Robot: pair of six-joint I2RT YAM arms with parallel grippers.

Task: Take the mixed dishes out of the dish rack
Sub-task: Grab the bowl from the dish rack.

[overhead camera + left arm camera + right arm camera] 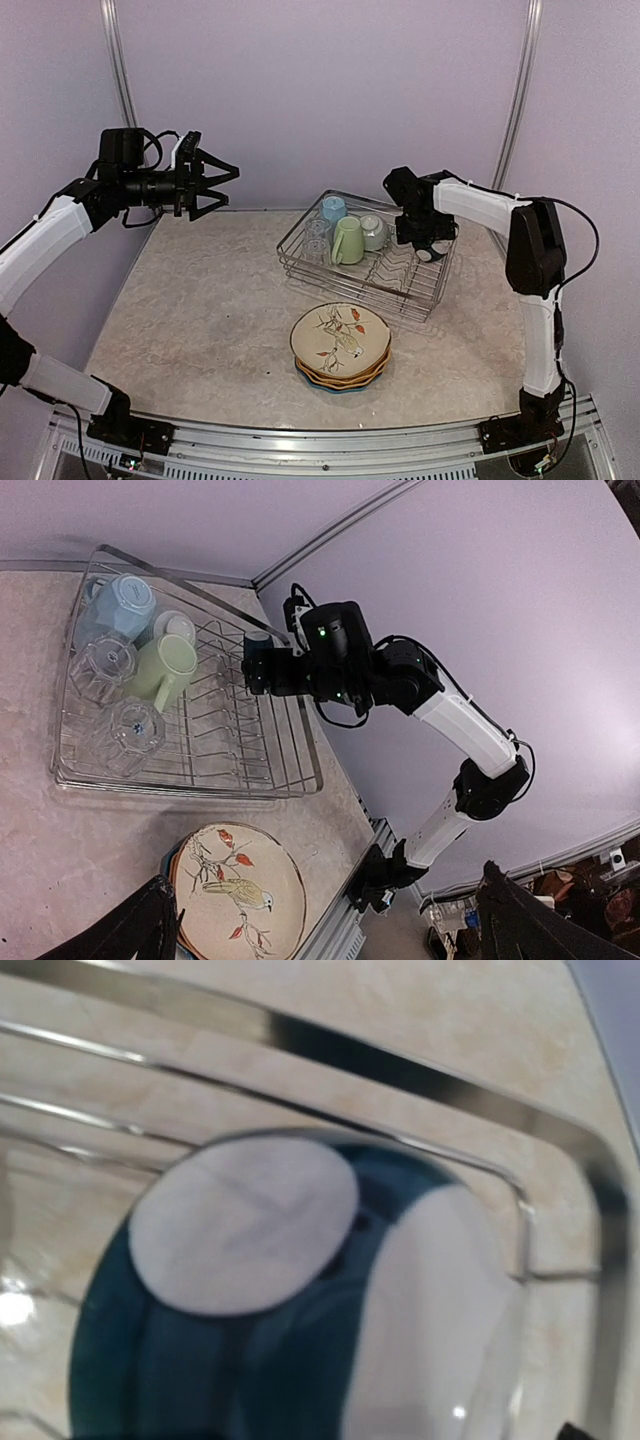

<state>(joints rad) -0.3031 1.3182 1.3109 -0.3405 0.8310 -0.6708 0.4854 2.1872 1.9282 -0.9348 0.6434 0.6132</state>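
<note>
With plates (pixel 340 341) stacked at the near edge of the counter (pixel 200 320), you're on the small dark bowl (pixel 250 1360) at the right end of the dish rack (pixel 400 300), with your right hand (pixel 428 243) spread wide over it. Next, close on its rim and lift clear of the prongs. Your left hand (pixel 222 185) hangs open too.

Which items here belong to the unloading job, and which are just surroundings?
Job: dish rack, pale green mug, light blue mug, clear glasses, small bowl, teal bowl, stacked plates.
Surroundings: marbled tabletop, aluminium rail, purple backdrop.
</note>
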